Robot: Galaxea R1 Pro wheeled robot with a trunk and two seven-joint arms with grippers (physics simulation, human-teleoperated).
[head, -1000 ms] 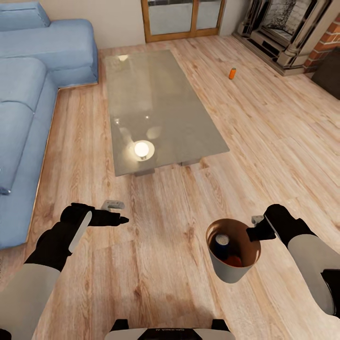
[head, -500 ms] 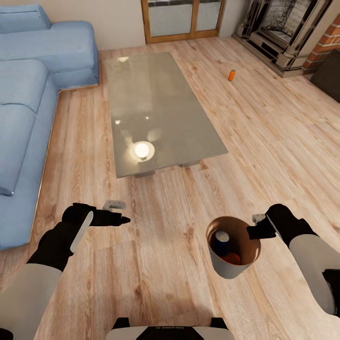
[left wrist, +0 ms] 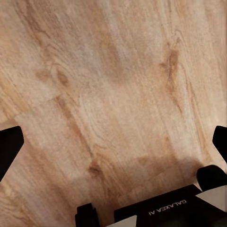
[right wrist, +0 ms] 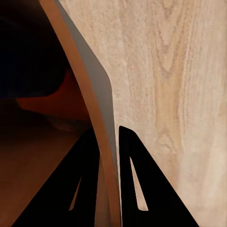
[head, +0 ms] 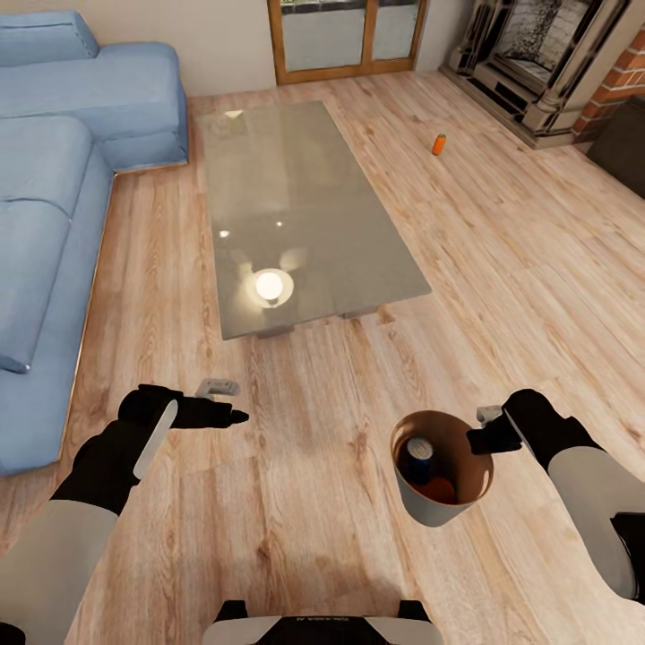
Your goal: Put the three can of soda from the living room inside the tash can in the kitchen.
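Trash can held off the floor by the rim, right end effector clamped on its wall. Inside it, a blue can and an orange can. Third can upright on the floor, well beyond the trash can, near the fireplace. Left end effector empty, fingers apart. Step in hand, probably: fetching the last can. Next: driving toward the fireplace, keeping the trash can level.
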